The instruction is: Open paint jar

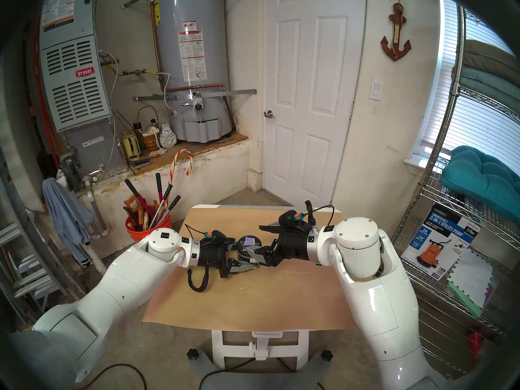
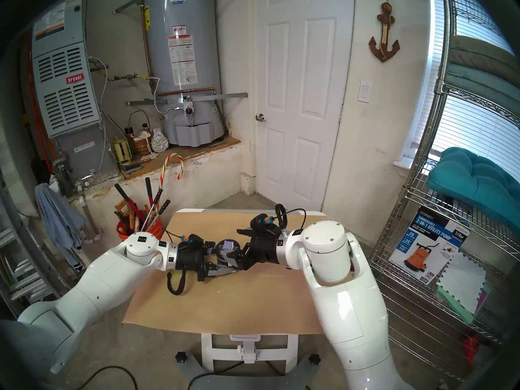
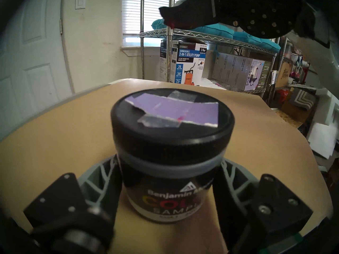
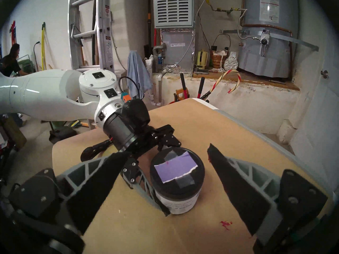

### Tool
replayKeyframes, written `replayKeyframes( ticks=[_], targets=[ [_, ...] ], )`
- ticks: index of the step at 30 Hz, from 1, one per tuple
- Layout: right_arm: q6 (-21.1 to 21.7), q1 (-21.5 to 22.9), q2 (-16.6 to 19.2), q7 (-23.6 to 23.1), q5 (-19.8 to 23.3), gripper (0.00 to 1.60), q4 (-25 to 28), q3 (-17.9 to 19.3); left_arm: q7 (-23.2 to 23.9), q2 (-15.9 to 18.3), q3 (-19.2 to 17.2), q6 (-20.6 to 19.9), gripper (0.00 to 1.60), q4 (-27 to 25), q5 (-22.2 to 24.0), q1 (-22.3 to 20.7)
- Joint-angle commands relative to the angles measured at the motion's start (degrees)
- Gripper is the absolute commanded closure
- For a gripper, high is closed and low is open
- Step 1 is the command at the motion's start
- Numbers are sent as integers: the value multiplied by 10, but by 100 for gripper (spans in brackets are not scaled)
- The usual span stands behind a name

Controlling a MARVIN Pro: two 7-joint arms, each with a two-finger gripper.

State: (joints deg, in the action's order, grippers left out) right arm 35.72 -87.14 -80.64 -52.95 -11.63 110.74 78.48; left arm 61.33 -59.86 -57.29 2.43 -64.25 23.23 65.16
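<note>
Black-lidded paint jar (image 3: 170, 156) is sitting upright on the desk (image 1: 253, 296), with the left hand (image 3: 169, 193) clamping its body. Right hand (image 4: 168, 184) is hovering wide open above the lid (image 4: 177, 170), grasping nothing.

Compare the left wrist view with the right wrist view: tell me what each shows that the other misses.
Only the left wrist view shows the jar's Benjamin Moore front label and the utility pump box. Only the right wrist view shows the red smear on the paper and the furnace. Both show the paint jar, its black lid still on, gripped by the left gripper.
</note>
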Motion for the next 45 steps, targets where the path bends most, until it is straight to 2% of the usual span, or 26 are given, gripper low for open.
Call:
replayKeyframes(
  ticks=[1,19,27,45],
  targets=[
    [-74,-36,-18,38,-3,0,15,-4,0,-3,-1,-3,160,-2,1,-6],
    [-71,-42,-48,75,-8,0,-2,-19,-5,-3,-2,-5,160,-17,2,10],
    [-85,-47,-58,95,-9,0,-20,-27,-5,1,-5,-8,160,-26,4,16],
    [-113,-28,-43,108,-13,0,-55,-24,-1,4,-9,-11,160,-27,3,15]
  ],
)
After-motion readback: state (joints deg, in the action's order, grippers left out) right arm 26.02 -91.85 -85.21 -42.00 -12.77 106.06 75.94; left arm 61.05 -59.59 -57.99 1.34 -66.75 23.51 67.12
